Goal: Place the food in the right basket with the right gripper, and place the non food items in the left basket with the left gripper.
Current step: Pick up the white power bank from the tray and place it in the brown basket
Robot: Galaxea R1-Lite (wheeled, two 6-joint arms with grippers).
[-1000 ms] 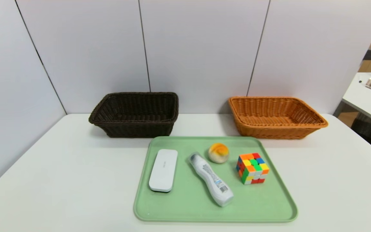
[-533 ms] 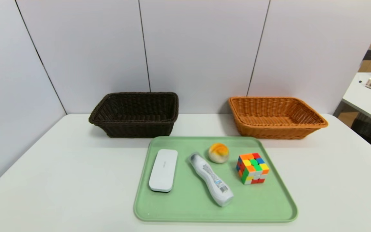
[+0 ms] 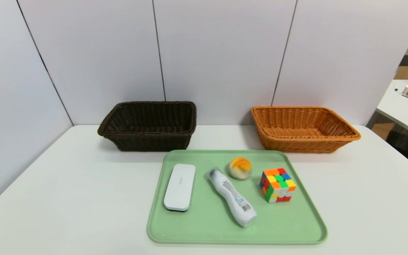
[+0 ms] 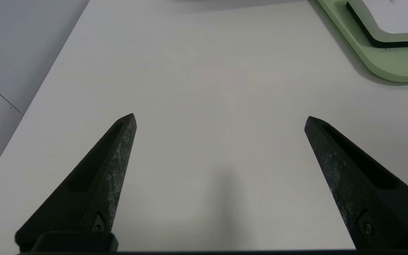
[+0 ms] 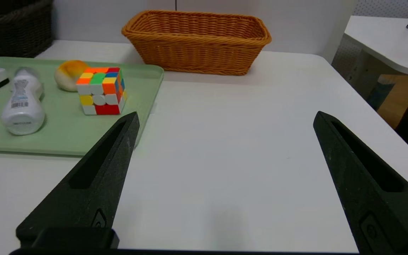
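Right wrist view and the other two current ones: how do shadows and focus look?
Head view: even light, faint shadow beside the dark brown basket. Left wrist view: greyer tabletop, a soft dark smudge between the open fingers of the left gripper, and a shadow along the green tray. Right wrist view: bottle looks slightly soft.

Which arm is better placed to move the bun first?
Right, I'd judge: the right gripper is open over the table's right side, its view showing both the bun and the orange basket; the left's shows neither.
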